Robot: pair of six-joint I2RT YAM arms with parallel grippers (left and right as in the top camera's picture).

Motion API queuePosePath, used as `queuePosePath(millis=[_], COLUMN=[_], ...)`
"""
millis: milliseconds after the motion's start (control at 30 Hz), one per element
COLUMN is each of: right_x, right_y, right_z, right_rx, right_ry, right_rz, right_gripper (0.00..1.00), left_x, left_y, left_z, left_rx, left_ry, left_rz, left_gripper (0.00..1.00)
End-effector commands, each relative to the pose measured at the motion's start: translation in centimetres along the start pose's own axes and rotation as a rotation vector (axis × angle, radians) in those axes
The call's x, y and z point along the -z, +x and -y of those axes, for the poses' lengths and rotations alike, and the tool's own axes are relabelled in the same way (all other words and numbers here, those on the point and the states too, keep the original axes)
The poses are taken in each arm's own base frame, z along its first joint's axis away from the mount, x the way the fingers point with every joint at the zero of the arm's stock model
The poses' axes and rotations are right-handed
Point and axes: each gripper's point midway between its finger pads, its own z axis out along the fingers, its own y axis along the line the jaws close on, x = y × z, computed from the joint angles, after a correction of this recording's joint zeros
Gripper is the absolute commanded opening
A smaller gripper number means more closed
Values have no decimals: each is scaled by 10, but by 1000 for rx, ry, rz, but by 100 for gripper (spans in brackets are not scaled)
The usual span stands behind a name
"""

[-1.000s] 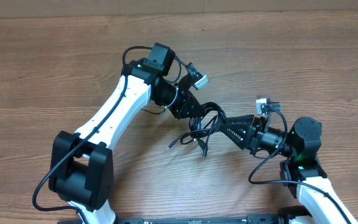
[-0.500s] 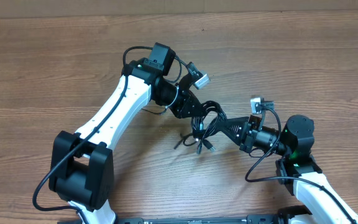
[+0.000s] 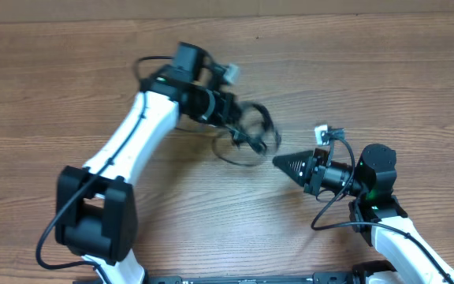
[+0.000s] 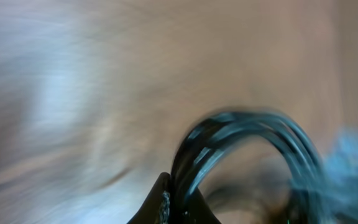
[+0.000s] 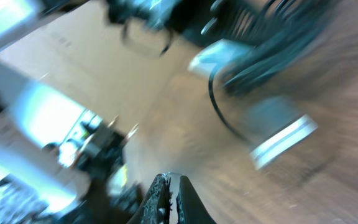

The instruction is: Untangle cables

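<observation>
closest to me is the right gripper (image 3: 278, 162), a black two-finger pincer tapering to a point. it is held well above the brown wood-grain table (image 3: 385, 87). its fingers are pressed together with nothing between them, and my right wrist view agrees: the two tips meet on bare air, with everything past them smeared.

that point aims at the tangle of thin black cables (image 3: 241, 163). it stands near the tangle on its right side, and a strip of bare wood separates the two.

the cables show as a few blurred loops bunched into one dark knot, with a wider loop sagging on the side of the tangle nearest me. i cannot tell whether the loops rest on the wood or hang just above it.

on the far left side of the tangle is the left gripper (image 3: 231, 110), also black, clamped on the cables. my left wrist view shows a thick arch of black strands rising straight out of its closed fingers. the white-shelled left arm (image 3: 136, 134) runs from the tangle back towards my near left.

beyond the tangle there is only more wood grain.
</observation>
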Motion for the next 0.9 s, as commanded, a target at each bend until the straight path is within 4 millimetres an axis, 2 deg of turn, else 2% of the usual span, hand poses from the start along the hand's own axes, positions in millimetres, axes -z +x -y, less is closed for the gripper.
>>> queuePosePath(millis=[0,100,200,300,367,433,500,633,700,800,867], right_x=[0,0,-1,-1,-1,-1,-2,-3,-4,-4,-5], right_y=[9,7,3,-4,-9,-15,-23,-46,-58,-70,-75], right_z=[-19,-17,-10,-1,4,1,-3,-9,-6,-11,-14], right_rx=[11,9,2,4,7,22,41,14,-92,-243,-341], right_ry=[-97,-85,-42,9,40,37,31,44,74,66,51], right_rz=[-66,-58,-31,8,31,39,47,79,109,142,163], right_gripper=[4,4,4,11,19,21,26,35,36,52,53], left_x=[42,50,49,42,37,37,40,48,52,53,52], left_y=[-34,-36,-36,-32,-23,-6,2,9,10,11,12], left_z=[-64,-75,-70,-45,-17,18,34,54,61,65,66], left_rx=[390,473,393,152,-60,-324,-452,-593,-638,-656,-657], left_ry=[-220,-221,-193,-95,29,215,314,446,491,512,515], left_rz=[197,212,194,133,82,40,37,65,82,89,86], left_gripper=[4,4,4,4,4,5,4,4,4,4,4])
